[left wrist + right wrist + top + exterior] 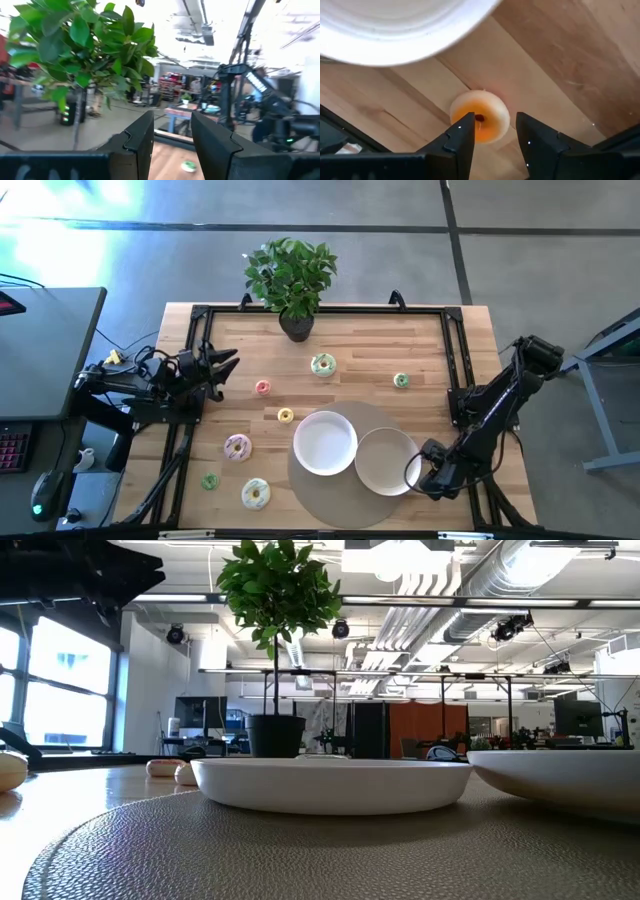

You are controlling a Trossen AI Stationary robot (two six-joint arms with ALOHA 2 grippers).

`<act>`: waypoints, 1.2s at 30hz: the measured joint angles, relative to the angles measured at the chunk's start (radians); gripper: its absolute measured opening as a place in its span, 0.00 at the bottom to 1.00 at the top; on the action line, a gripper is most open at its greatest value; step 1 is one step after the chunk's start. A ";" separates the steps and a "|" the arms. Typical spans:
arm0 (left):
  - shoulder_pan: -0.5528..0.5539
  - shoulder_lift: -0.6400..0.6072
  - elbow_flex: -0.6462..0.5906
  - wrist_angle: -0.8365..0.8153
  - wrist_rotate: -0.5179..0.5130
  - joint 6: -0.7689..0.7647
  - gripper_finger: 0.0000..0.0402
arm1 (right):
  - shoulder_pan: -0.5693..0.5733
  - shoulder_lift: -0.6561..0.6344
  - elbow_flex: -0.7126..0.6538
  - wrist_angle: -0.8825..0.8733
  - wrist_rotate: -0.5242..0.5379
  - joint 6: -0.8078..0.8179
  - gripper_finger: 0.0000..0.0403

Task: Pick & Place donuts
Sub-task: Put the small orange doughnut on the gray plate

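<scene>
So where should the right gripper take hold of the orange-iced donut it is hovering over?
Probably from straight above, across the ring's outer rim: the orange donut lies flat on the table, and the right gripper is open with a finger on either side of it.

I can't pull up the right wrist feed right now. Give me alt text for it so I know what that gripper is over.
The right gripper hangs open straight above an orange-iced donut lying flat on the wooden table, with the donut showing between its two dark fingers. The rim of a white plate lies close beside the donut, not touching it.
</scene>
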 joint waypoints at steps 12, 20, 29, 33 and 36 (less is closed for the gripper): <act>0.000 0.000 0.000 -0.023 0.076 -0.158 0.32 | 0.001 0.105 0.000 0.057 -0.036 -0.100 0.35; 0.000 0.000 0.000 -0.032 0.068 -0.175 0.32 | -0.007 0.095 0.000 0.052 -0.012 -0.139 0.13; 0.000 0.000 0.000 -0.043 0.067 -0.176 0.32 | -0.065 -0.094 -0.001 0.052 0.019 -0.175 0.03; 0.000 0.000 0.000 -0.093 0.067 -0.188 0.32 | -0.072 -0.195 0.000 0.031 0.326 -0.332 0.02; 0.000 0.000 0.000 -0.140 0.067 -0.251 0.32 | -0.077 -0.225 0.000 0.007 0.674 -0.496 0.04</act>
